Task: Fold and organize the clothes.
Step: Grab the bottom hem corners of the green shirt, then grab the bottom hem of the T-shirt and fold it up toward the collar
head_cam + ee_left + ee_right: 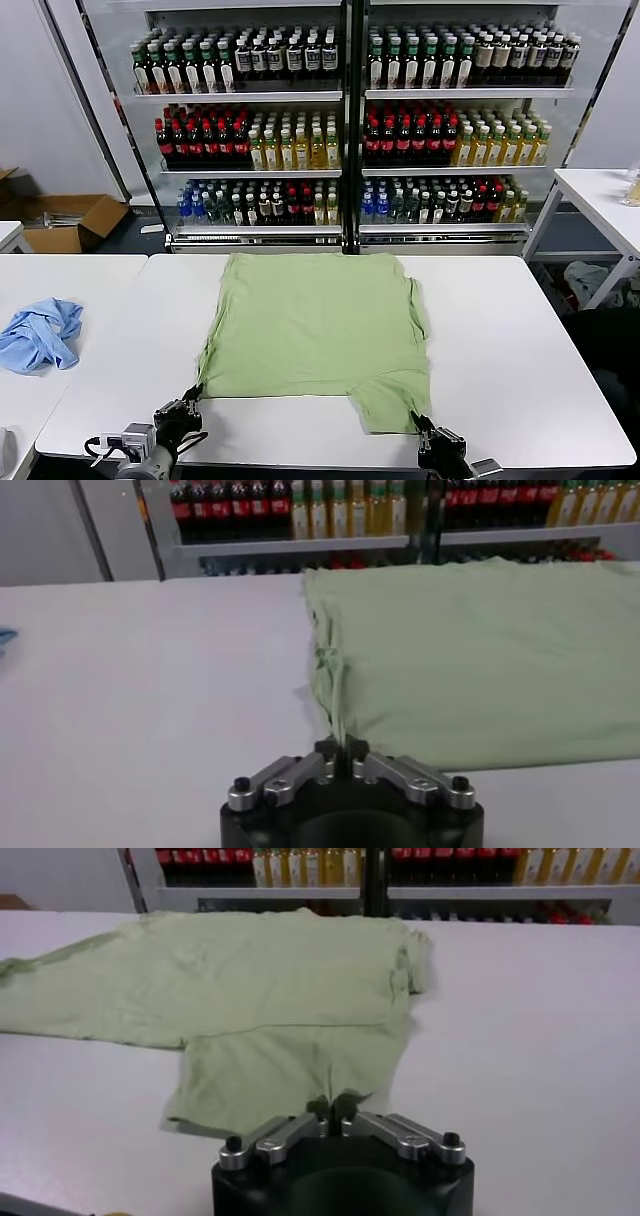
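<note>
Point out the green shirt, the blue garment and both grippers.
Green shirt (315,320): head view, middle of the cloth.
Blue garment (40,335): head view, centre of the crumpled heap.
Left gripper (341,748): left wrist view, fingertips shut on the shirt's edge.
Right gripper (333,1104): right wrist view, fingertips shut on the shirt's edge.

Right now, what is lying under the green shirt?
Only the white table shows around the green shirt. Left hand and right hand pinch its near edge. Anything beneath the cloth is covered.

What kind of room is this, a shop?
Probably a lab or test room staged like a shop: drink coolers full of bottles, plain white tables, and a cardboard box on the floor.
</note>
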Controlling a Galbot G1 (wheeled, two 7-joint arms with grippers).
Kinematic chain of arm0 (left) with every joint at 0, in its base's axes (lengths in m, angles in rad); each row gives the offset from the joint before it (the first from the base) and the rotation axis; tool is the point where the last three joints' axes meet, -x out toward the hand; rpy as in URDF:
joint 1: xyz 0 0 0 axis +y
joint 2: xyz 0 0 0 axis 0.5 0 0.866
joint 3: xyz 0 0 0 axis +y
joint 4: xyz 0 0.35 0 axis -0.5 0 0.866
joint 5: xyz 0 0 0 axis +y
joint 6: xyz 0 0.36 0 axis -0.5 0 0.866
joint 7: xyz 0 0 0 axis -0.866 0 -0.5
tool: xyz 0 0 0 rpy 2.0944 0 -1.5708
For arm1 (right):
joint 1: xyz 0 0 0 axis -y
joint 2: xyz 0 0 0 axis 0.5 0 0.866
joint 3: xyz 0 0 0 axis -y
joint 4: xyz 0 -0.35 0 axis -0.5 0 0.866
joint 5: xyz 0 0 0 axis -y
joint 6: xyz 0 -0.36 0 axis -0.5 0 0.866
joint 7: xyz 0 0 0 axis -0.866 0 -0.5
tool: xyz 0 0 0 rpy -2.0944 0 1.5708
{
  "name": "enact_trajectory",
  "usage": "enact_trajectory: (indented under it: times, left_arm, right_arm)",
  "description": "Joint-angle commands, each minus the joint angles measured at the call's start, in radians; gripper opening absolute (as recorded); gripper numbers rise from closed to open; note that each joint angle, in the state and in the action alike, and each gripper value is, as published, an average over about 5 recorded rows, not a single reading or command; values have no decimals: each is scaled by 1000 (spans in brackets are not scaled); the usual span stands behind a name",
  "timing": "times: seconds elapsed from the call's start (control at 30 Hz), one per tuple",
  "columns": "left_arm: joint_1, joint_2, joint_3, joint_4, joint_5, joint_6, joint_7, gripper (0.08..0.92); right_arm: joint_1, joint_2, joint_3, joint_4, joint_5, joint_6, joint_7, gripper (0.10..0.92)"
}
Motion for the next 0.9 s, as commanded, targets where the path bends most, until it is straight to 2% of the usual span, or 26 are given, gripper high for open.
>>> enact_trajectory:
  times: [0.03, 0.27, 0.77, 0.9]
  left_arm:
    - [35, 6, -8, -64, -21, -12, 13, 81]
    - [175, 30, -34, -195, -18, -17, -5, 81]
    - [394, 38, -141, -327, 11, -56, -34, 81]
    - [412, 54, -197, -367, -17, -46, -38, 81]
  right_arm:
    - [-16, -27, 53, 62, 68, -18, -24, 110]
    - [-122, -76, 197, 196, 144, -110, -70, 110]
    - [-275, -64, 328, 324, 64, -250, -199, 110]
    - [-255, -70, 343, 364, 68, -250, -206, 110]
